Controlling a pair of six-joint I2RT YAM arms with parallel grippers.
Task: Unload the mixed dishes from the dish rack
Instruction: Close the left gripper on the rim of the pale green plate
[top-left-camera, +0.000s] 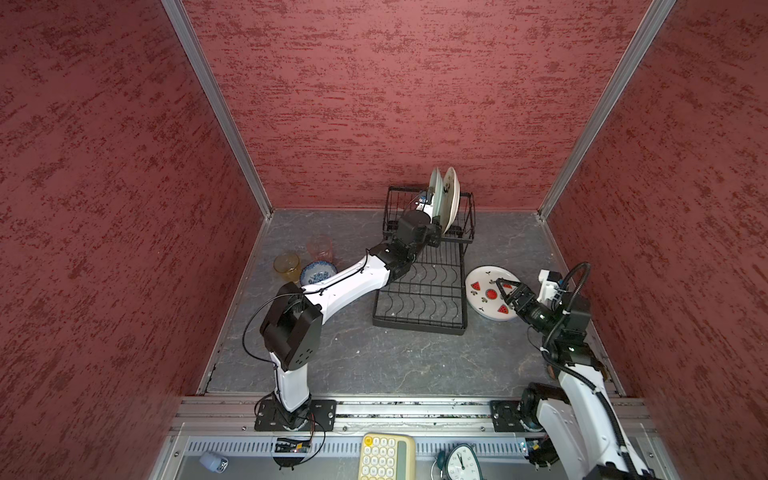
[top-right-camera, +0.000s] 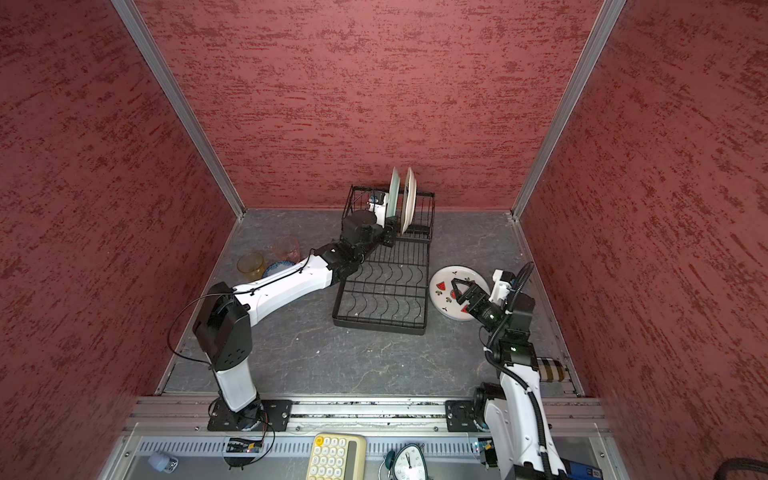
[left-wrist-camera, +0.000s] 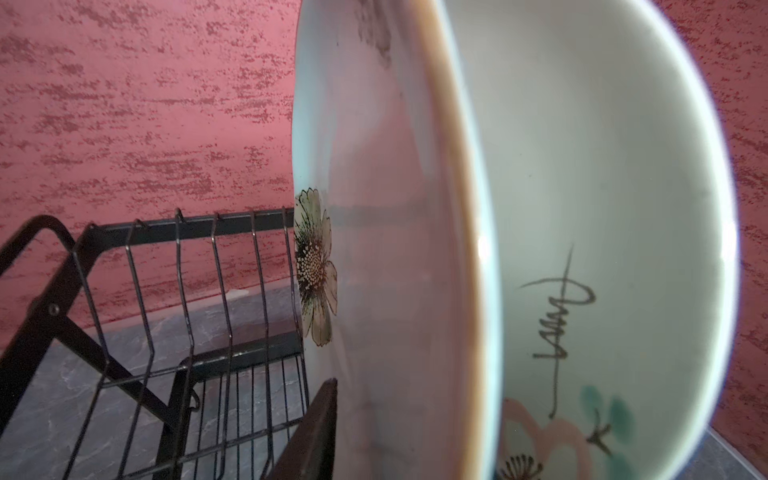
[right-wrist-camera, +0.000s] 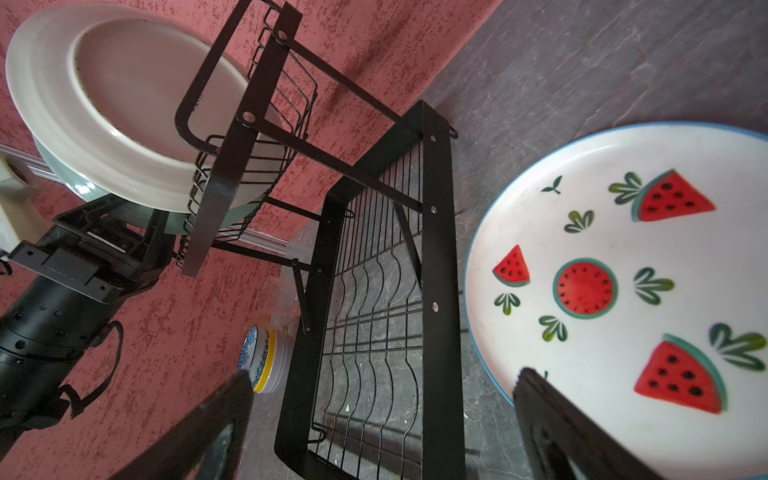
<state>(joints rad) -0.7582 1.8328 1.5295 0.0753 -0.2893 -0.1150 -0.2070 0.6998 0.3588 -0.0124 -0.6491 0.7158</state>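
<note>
Jaws of left gripper (top-left-camera: 435, 233) at 1 upright green plate (top-left-camera: 435, 187) (edge-on).

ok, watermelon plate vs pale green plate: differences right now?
Pose: the watermelon plate lies flat on the table; the pale green plate stands on edge in the dish rack.
Look: white with red slices on the watermelon plate; soft green on the pale green plate.
Arms: open right pincer over the watermelon plate; left pincer at the pale green plate's lower edge.
Both round.
</note>
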